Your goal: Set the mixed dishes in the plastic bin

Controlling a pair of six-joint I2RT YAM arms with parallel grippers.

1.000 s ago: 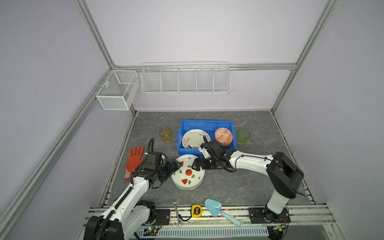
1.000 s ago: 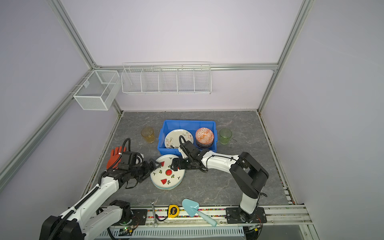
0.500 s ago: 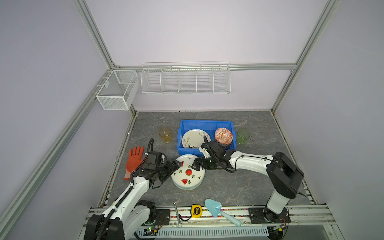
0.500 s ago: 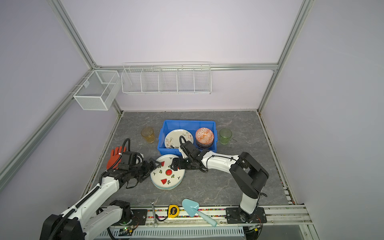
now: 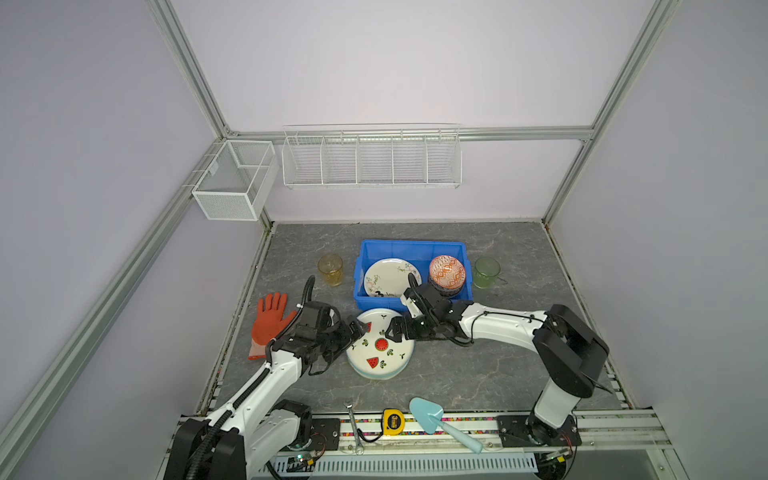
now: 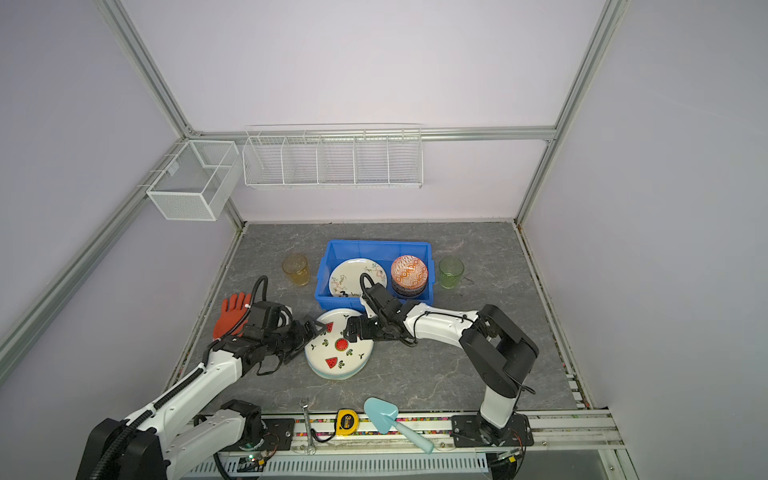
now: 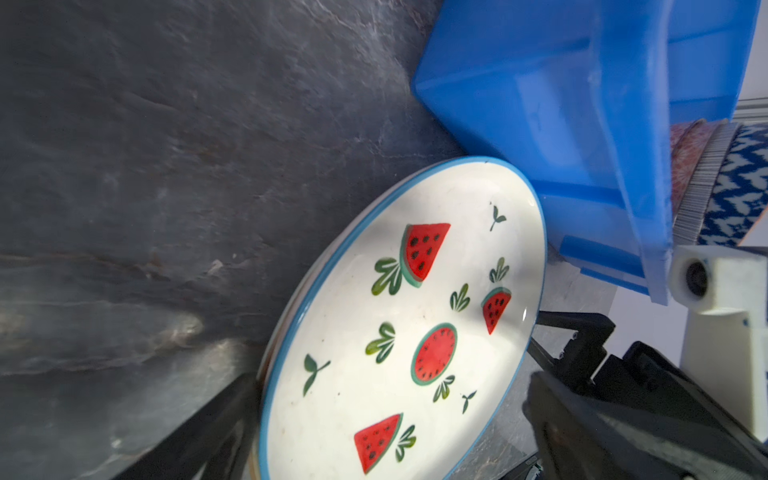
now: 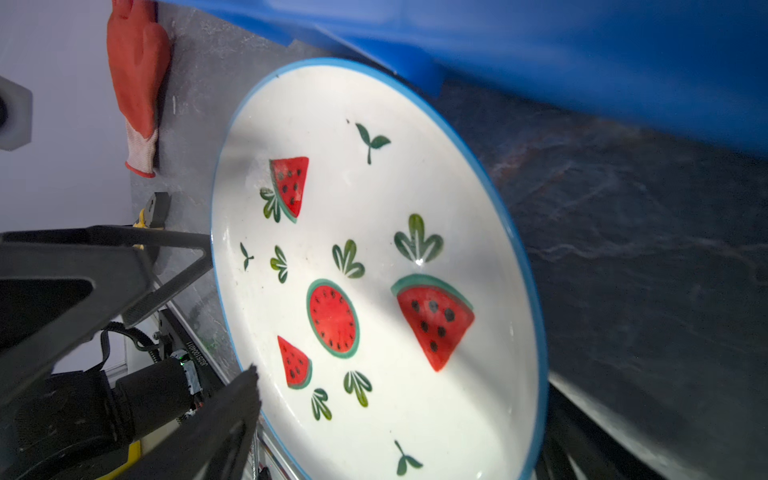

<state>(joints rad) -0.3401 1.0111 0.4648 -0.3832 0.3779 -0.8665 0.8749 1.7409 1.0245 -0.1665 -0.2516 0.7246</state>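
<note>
The watermelon plate (image 5: 380, 351) (image 6: 338, 351) lies on the table in front of the blue plastic bin (image 5: 411, 246) (image 6: 378, 245), with a second plate's pale rim (image 5: 376, 376) showing beneath it. My left gripper (image 5: 358, 330) (image 7: 392, 386) is open at its left edge. My right gripper (image 5: 394, 331) (image 8: 399, 395) is open at its far right edge. In both wrist views the plate fills the gap between the fingers. The bin holds a cream floral plate (image 5: 392, 276) and an orange-white bowl (image 5: 446, 272) stacked on other bowls. An amber cup (image 5: 331, 269) and a green cup (image 5: 487, 272) flank the bin.
An orange glove (image 5: 270, 324) lies left of my left arm. A light-blue trowel (image 5: 432, 415), a yellow tape measure (image 5: 391, 419) and a wrench (image 5: 353, 424) sit at the front rail. White wire baskets (image 5: 370, 158) hang on the back wall.
</note>
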